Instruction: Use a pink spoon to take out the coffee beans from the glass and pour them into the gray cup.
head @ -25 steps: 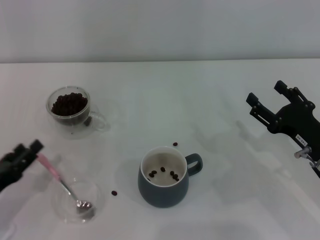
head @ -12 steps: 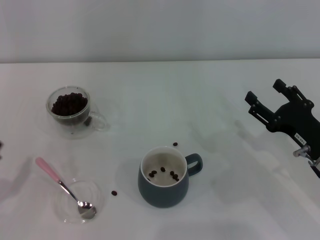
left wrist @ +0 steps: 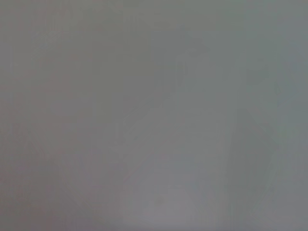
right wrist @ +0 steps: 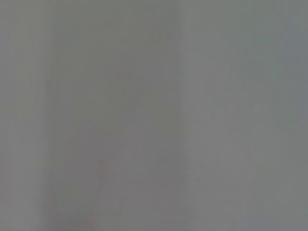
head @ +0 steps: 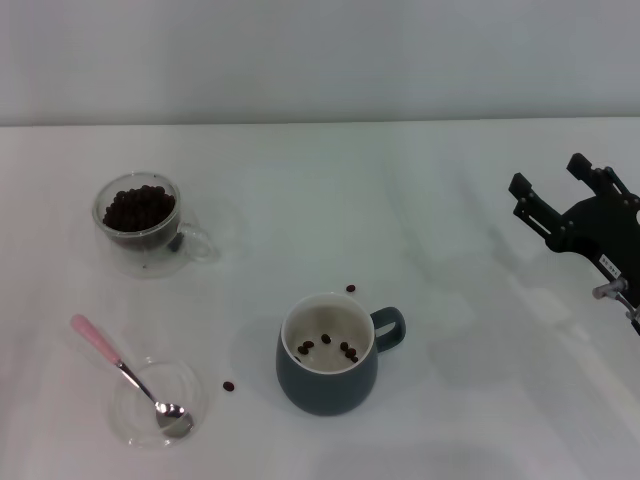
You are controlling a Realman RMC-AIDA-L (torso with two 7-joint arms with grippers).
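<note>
Between scoops: pink spoon (head: 125,367) resting in dish (head: 190,398), ungrasped. Left pincer released, off left; right open, in view. Next: regrasp handle, scoop from glass (head: 143,223).

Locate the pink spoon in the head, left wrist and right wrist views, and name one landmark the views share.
Head view: the pink spoon lies near the lower left, its bowl in a shallow glass dish, handle pointing up-left, nothing gripping it.
Left wrist view: not in it; only a blank gray surface shows.
Right wrist view: not in it; likewise blank.
Shared landmark: none can be matched; in the head view the gray cup is the nearest big marker.
</note>
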